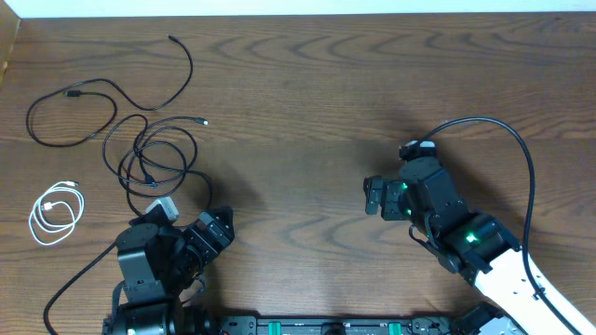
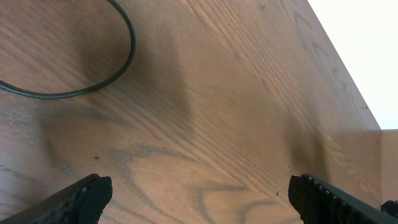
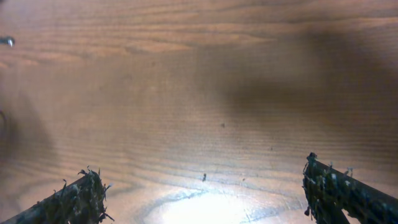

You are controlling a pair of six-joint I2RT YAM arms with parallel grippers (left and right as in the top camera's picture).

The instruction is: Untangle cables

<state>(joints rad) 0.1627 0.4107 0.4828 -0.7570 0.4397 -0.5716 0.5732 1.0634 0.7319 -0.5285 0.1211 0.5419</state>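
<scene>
Several cables lie spread at the table's left. One long black cable [image 1: 140,104] snakes from the far edge into a wide loop. A second black cable [image 1: 154,158] is coiled in overlapping loops just below it, its plug end [image 1: 203,121] pointing right. The white cable [image 1: 56,210] is a small separate coil at the left. My left gripper [image 1: 217,228] hovers just right of the black coil, open and empty; an arc of black cable [image 2: 127,46] shows in the left wrist view. My right gripper [image 1: 370,196] is open over bare wood at mid-table, far from the cables.
The right arm's own thick black cable [image 1: 521,149] arcs over the table's right side. The wooden tabletop [image 1: 307,102] runs to a white far edge. A small plug tip [image 3: 6,42] shows at the left edge of the right wrist view.
</scene>
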